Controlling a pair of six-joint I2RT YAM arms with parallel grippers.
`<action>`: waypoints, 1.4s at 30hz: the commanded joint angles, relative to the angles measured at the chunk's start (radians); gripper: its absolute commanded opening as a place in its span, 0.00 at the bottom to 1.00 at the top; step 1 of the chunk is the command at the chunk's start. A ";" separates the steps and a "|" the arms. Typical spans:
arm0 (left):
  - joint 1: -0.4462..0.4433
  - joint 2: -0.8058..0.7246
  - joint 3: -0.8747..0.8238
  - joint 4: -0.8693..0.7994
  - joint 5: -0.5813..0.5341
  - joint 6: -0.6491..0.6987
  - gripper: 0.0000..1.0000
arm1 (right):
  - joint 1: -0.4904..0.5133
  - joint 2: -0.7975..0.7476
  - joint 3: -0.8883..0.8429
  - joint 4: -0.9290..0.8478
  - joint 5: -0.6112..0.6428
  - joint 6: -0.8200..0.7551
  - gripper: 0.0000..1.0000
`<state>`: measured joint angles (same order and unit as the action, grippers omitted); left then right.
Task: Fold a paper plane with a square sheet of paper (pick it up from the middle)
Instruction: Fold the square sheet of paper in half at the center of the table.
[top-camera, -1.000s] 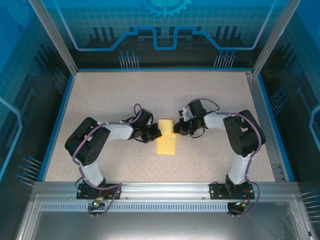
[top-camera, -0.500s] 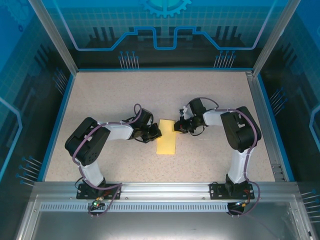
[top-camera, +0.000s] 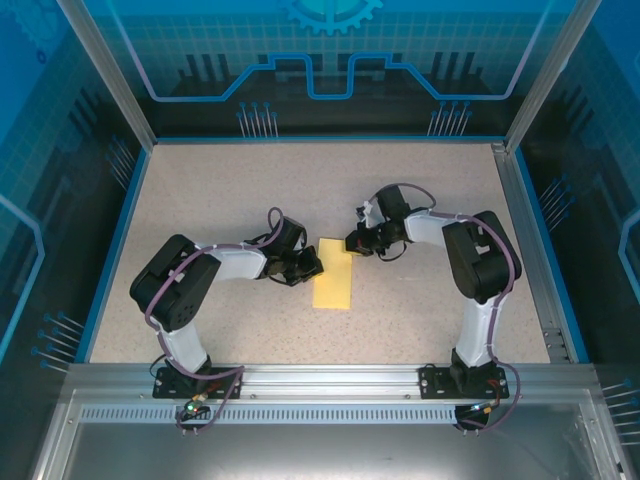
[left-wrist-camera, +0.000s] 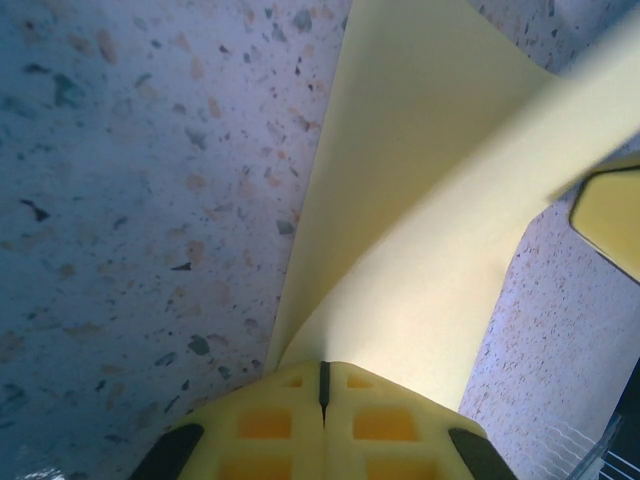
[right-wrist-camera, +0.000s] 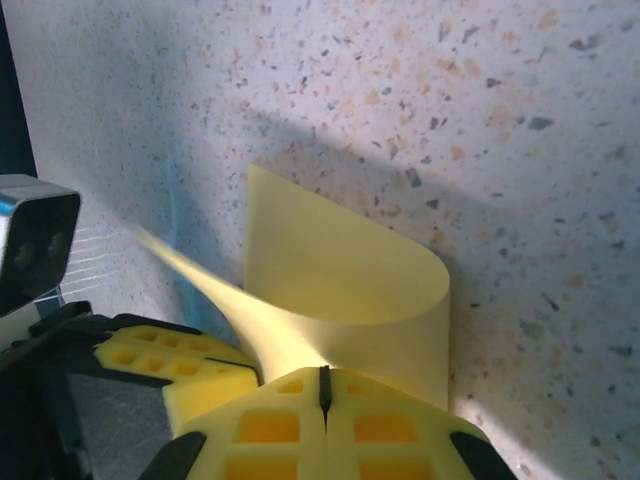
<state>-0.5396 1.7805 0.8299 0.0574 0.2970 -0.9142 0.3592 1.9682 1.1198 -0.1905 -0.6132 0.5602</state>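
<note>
Paper (top-camera: 333, 282) nipped in left pincer (top-camera: 318, 266), right pincer (top-camera: 351, 243)

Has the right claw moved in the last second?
Yes. The right claw has moved toward the table's far blue rim, taking its pinched edge of the yellow paper sheet along.

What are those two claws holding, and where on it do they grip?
The thin yellow sheet of paper: the left gripper pinches its left edge, the right gripper its right edge near the far end.
</note>
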 joint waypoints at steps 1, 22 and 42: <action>-0.006 0.037 -0.009 -0.074 -0.013 0.017 0.00 | -0.012 0.059 0.015 -0.025 0.000 -0.012 0.00; -0.006 0.033 -0.005 -0.082 -0.016 0.019 0.00 | -0.034 0.108 0.083 -0.059 -0.004 -0.016 0.00; -0.006 0.024 -0.003 -0.087 -0.022 0.021 0.00 | -0.057 0.136 0.161 -0.111 -0.023 -0.020 0.00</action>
<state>-0.5396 1.7805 0.8299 0.0578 0.2970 -0.9138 0.3172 2.0621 1.2667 -0.2817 -0.6285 0.5453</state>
